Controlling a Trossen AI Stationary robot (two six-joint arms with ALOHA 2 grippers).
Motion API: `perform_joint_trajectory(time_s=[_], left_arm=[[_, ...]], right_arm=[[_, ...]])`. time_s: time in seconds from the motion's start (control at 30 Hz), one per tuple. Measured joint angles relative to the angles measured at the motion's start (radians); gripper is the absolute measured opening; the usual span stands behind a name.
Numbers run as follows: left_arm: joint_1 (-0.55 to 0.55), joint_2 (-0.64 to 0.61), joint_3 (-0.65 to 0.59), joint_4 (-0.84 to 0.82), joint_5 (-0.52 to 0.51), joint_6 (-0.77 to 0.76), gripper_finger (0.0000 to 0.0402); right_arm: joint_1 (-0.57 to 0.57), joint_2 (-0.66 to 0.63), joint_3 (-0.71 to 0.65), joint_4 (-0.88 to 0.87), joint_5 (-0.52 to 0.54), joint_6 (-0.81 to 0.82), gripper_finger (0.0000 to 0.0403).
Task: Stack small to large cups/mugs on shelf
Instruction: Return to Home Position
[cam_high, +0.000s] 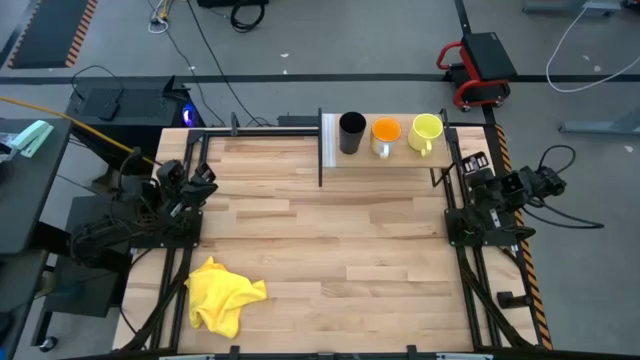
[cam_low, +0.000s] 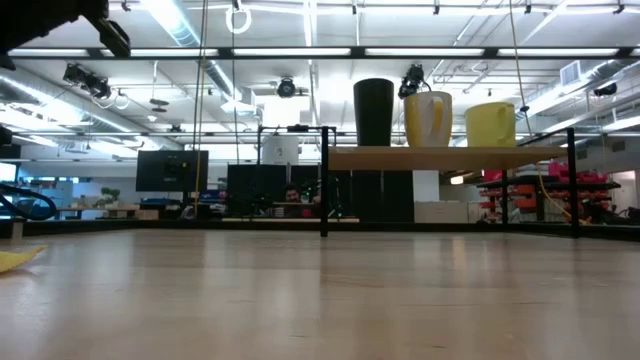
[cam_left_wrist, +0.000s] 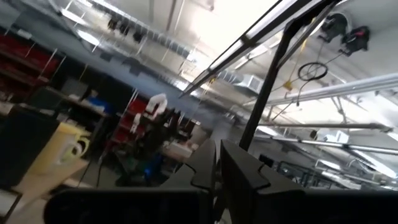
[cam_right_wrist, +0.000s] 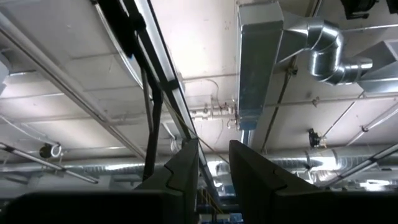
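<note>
Cups (cam_high: 385, 135) line the shelf (cam_high: 400, 158), well apart from both tools

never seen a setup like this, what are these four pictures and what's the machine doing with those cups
It is a robot with two dark arms at a wooden table. One picture looks straight down, one looks level across the tabletop, and two come from cameras on the wrists, now aimed at the ceiling. The left gripper is at the table's left edge, fingers nearly together and holding nothing. The right gripper is at the right edge, slightly open and empty. On the raised shelf at the far side stand a black cup, an orange cup and a yellow-green mug, side by side. A yellow cloth lies near the front left.
</note>
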Motion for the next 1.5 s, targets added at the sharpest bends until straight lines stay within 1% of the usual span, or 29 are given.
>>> perform_joint_trajectory(time_s=[0.07,0.17,0.33,0.47,0.6,0.73,0.87,0.97,1.1,1.23,1.33,1.5], left_arm=[[0.000,0.000,-0.026,0.041,0.000,-0.011,0.0028],[0.000,0.000,-0.055,0.038,0.004,-0.022,0.0025],[0.000,0.000,-0.068,0.035,0.005,0.031,0.0025],[0.000,0.001,-0.068,-0.027,0.004,0.062,0.0031],[0.000,0.001,-0.068,-0.054,-0.002,0.102,0.0036],[0.000,0.001,-0.068,-0.086,-0.003,0.116,0.0033],[0.000,0.001,-0.068,-0.155,-0.004,0.117,0.0027],[0.000,0.001,-0.068,-0.151,-0.004,0.121,0.0025],[0.000,0.001,-0.068,-0.151,-0.004,0.135,0.0029],[0.000,0.002,-0.068,-0.151,-0.004,0.135,0.0035],[0.000,0.002,-0.068,-0.152,-0.004,0.136,0.0035],[0.000,0.002,-0.068,-0.186,-0.004,0.178,0.0028]], right_arm=[[-0.008,0.018,-0.007,0.002,0.012,0.001,0.0098],[-0.025,0.037,-0.009,0.002,0.031,0.028,0.0098],[-0.058,0.037,-0.009,-0.020,0.038,0.080,0.0098],[-0.078,0.037,-0.009,-0.155,0.042,0.165,0.0098],[-0.098,0.036,-0.009,-0.223,0.060,0.226,0.0098],[-0.114,0.036,-0.009,-0.319,0.060,0.301,0.0098],[-0.128,0.037,-0.009,-0.423,0.060,0.393,0.0098],[-0.137,0.037,-0.012,-0.393,0.060,0.406,0.0098],[-0.143,0.036,-0.064,-0.248,0.061,0.372,0.0098],[-0.143,0.036,-0.123,-0.151,0.060,0.348,0.0098],[-0.143,0.036,-0.125,-0.154,0.060,0.324,0.0098],[-0.144,0.036,-0.125,-0.245,0.066,0.359,0.0098]])
